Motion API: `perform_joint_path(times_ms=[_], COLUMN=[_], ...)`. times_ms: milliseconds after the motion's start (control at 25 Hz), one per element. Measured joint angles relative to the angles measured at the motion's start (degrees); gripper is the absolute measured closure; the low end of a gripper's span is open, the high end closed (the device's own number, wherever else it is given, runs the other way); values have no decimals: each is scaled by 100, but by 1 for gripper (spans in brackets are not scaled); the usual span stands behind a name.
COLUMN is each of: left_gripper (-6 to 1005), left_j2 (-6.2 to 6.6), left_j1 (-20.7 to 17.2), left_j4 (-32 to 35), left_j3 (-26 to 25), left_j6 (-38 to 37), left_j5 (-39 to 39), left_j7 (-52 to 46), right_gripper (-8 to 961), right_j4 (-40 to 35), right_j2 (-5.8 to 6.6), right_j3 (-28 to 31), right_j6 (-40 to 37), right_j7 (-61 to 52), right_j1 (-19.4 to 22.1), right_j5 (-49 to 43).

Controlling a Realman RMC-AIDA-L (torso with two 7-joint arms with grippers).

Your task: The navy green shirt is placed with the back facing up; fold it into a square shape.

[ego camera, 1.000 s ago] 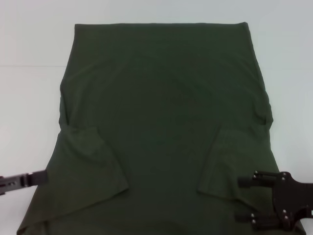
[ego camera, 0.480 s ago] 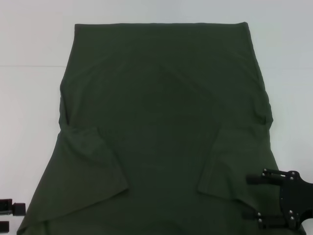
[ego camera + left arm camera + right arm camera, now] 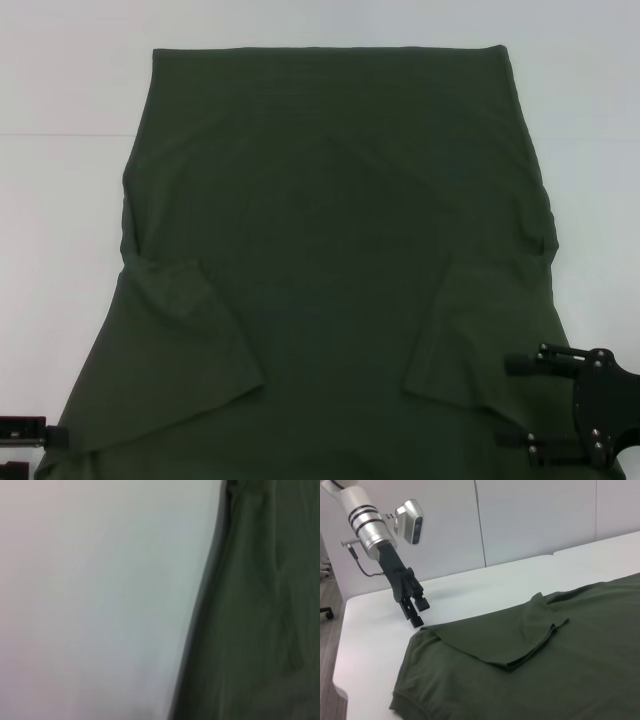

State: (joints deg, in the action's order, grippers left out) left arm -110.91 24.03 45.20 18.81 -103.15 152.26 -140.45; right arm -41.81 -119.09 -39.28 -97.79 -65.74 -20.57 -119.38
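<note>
At the near left corner of the white table (image 3: 60,200), the left gripper (image 3: 35,450) stands tilted with its tips down by the table, right at the left shoulder edge of the navy green shirt (image 3: 340,220). The right wrist view shows this gripper (image 3: 416,611) with its two black fingers (image 3: 421,602) wide apart and no cloth between them; whether the tips touch the fabric cannot be told. Just to that gripper's right lies the left sleeve (image 3: 190,340), folded inward over the shirt's plain back, its hem running diagonally toward the middle. In the left wrist view only the shirt's edge (image 3: 250,620) against the bare table (image 3: 90,590) shows.

The shirt spreads flat from the near edge of the table away toward the far side, its straight hem farthest from both grippers. No lettering is visible on the upturned side.

Further right, the right sleeve (image 3: 470,330) is likewise folded inward. The right gripper (image 3: 520,400) sits over the near right corner of the shirt, just beside that sleeve, its two fingers (image 3: 530,364) pointing left and spread well apart, holding nothing.
</note>
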Motion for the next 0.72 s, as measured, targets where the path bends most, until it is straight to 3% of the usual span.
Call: perform_joint_path(times_ms=[720], left_gripper=[135], left_j2=[-28], left_j1=[92], left_j4=[-222], left_j3=[168], left_j6=[226], left_j5=[68], left_j7=[33], right_gripper=[99], right_j4=[-3], right_j2=[14], right_j3=[62], right_j6=[-21], right_j7=[-25], right_j1=[-44], right_j5=[7])
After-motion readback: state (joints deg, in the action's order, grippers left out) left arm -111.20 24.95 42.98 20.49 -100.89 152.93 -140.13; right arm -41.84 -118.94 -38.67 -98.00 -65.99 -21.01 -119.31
